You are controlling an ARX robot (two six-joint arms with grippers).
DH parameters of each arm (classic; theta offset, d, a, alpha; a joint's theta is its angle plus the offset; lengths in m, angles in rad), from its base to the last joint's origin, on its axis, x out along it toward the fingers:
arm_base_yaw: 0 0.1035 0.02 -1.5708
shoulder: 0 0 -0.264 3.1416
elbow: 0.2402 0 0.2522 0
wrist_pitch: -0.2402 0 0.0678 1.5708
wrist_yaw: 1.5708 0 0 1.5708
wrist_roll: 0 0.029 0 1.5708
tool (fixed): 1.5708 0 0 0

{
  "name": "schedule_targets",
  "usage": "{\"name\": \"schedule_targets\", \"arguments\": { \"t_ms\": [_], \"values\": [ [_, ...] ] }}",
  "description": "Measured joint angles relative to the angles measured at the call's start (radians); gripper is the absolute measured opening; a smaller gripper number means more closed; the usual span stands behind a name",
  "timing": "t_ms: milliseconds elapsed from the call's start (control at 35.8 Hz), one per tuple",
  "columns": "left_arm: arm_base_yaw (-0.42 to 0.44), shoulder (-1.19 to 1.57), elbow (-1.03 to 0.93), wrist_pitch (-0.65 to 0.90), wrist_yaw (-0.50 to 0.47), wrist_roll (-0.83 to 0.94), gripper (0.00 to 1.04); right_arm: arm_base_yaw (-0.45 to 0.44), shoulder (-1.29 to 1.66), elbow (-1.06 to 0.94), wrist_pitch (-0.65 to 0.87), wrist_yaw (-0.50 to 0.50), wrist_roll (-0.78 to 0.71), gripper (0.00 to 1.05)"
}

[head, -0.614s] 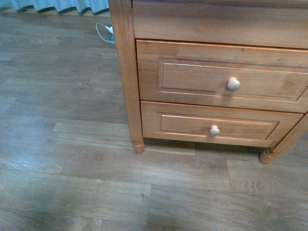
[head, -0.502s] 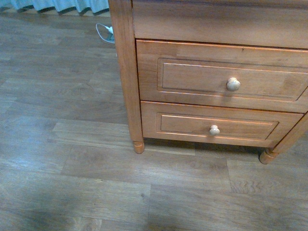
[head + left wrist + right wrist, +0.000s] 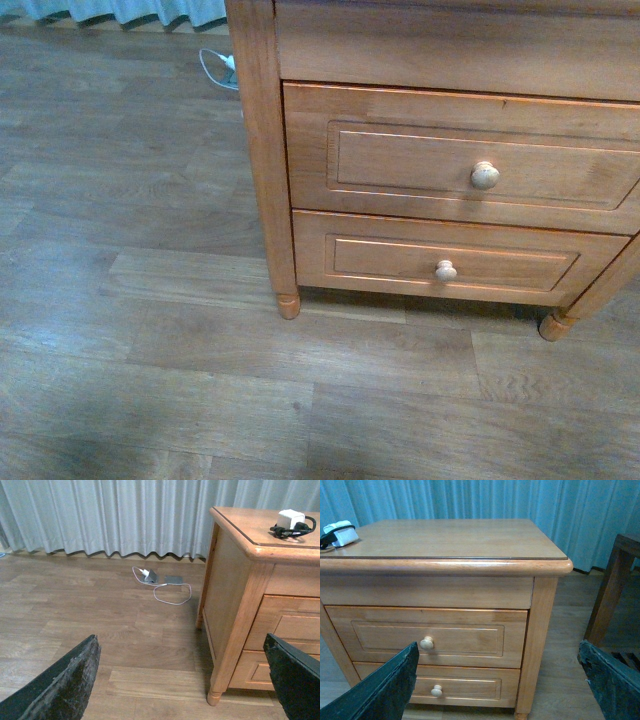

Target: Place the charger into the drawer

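Observation:
The charger [image 3: 291, 521] is a small white block with a black cord looped round it, lying on top of the wooden nightstand; it also shows as the charger [image 3: 339, 533] at the top's far corner. The drawer [image 3: 400, 160] is the taller upper one with a round pale knob [image 3: 485, 175], and it is closed; the right wrist view shows the drawer [image 3: 462, 639] too. My left gripper [image 3: 182, 690] is open over the floor beside the nightstand. My right gripper [image 3: 499, 682] is open in front of the drawers, holding nothing. Neither arm shows in the front view.
A shallower lower drawer [image 3: 390, 262] with a smaller knob sits below. A white plug with a white cable [image 3: 165, 582] lies on the floor near grey curtains [image 3: 115, 515]. A dark wooden piece of furniture [image 3: 615, 590] stands beside the nightstand [image 3: 445, 540].

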Motion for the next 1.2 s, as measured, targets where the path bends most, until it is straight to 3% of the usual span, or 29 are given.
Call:
{"name": "schedule_targets", "arguments": {
  "t_ms": [195,391,558,698,977,1200],
  "values": [
    [0.000,0.000,0.000,0.000,0.000,0.000,0.98,0.009,0.186,0.076,-0.145,0.032,-0.025,0.96],
    [0.000,0.000,0.000,0.000,0.000,0.000,0.98,0.041,0.520,0.169,-0.060,0.029,0.002,0.96],
    [0.000,0.000,0.000,0.000,0.000,0.000,0.98,0.150,1.025,0.326,0.113,0.129,0.055,0.96],
    [0.000,0.000,0.000,0.000,0.000,0.000,0.98,0.247,1.325,0.472,0.172,0.205,0.161,0.96],
    [0.000,0.000,0.000,0.000,0.000,0.000,0.98,0.327,1.635,0.647,0.236,0.334,0.274,0.96],
    [0.000,0.000,0.000,0.000,0.000,0.000,0.98,0.367,1.826,0.790,0.270,0.363,0.304,0.96]
  ]
}}
